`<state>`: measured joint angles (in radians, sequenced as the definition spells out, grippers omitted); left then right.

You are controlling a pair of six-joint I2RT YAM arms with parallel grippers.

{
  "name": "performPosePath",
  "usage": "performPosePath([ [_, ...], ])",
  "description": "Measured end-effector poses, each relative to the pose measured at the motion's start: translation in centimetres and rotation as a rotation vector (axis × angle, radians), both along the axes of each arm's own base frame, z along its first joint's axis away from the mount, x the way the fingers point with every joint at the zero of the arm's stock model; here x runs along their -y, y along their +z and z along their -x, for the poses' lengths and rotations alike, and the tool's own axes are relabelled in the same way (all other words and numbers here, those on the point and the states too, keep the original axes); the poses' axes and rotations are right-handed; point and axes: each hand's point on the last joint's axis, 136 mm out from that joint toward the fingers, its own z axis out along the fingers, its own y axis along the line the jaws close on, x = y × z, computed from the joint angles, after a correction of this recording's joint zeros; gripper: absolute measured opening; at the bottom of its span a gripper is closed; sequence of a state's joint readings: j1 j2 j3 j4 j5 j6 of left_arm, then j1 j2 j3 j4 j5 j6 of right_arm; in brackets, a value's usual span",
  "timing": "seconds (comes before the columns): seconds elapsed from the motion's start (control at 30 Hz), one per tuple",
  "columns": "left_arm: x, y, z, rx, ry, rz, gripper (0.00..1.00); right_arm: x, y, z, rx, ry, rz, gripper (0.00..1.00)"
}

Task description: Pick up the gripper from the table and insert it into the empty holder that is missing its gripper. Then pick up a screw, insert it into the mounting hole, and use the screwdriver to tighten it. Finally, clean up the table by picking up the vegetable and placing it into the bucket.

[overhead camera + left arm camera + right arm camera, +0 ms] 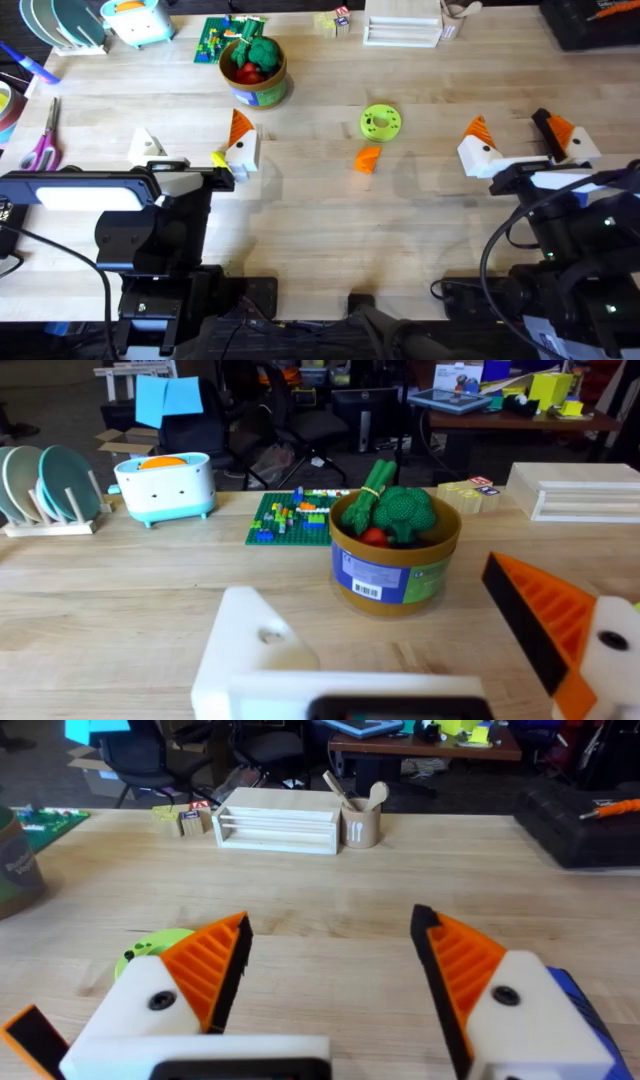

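Loose gripper (368,159) at table centre, just before a flat disc (380,122). Bucket (254,73) behind and left, toy produce (253,57) inside, brick plate (218,38) behind it. Scissors (42,142) far left. Slatted rack (402,24) at back right.

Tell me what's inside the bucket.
The bucket holds green toy produce, a broccoli-like piece and a ridged green stalk, plus something red low beside them. Anything deeper is covered by these and the wall.

Looks like an office-lab: black swivel chairs (300,420), far cluttered wooden desk (500,418) with monitor (365,405), cardboard box (125,442).
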<state>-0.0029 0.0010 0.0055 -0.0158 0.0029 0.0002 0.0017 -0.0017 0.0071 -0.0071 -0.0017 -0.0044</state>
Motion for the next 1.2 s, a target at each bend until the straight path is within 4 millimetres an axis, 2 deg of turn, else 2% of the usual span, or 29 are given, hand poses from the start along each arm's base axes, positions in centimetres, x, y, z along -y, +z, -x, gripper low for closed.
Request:
performPosePath([
  [0.53, -0.1, -0.1, 0.0, -0.005, 0.005, 0.000, 0.991, 0.0, 0.0, 0.0, -0.003, 0.000, 0.008, 0.992],
  [0.63, -0.5, -0.8, 0.4, -0.080, 0.030, 0.017, 0.991, 0.0, -0.4, 0.4, -0.060, -0.003, -0.014, 0.992],
  [0.73, -0.8, 0.4, 1.4, -0.155, 0.052, 0.050, 0.991, 0.0, -0.8, 1.4, -0.171, -0.005, -0.026, 0.993],
  [0.8, -0.9, 2.0, 2.1, -0.197, 0.061, 0.078, 0.989, 0.0, 0.1, 1.9, -0.221, -0.006, -0.026, 0.992],
  [0.93, -0.9, 4.3, 3.0, -0.326, 0.074, 0.117, 0.991, 0.0, 3.0, 2.5, -0.309, -0.007, -0.026, 0.992],
  [1.2, -0.8, 5.7, 3.1, -0.652, 0.096, 0.130, 0.992, 0.0, 7.7, 1.8, -0.519, -0.009, -0.025, 0.992],
])
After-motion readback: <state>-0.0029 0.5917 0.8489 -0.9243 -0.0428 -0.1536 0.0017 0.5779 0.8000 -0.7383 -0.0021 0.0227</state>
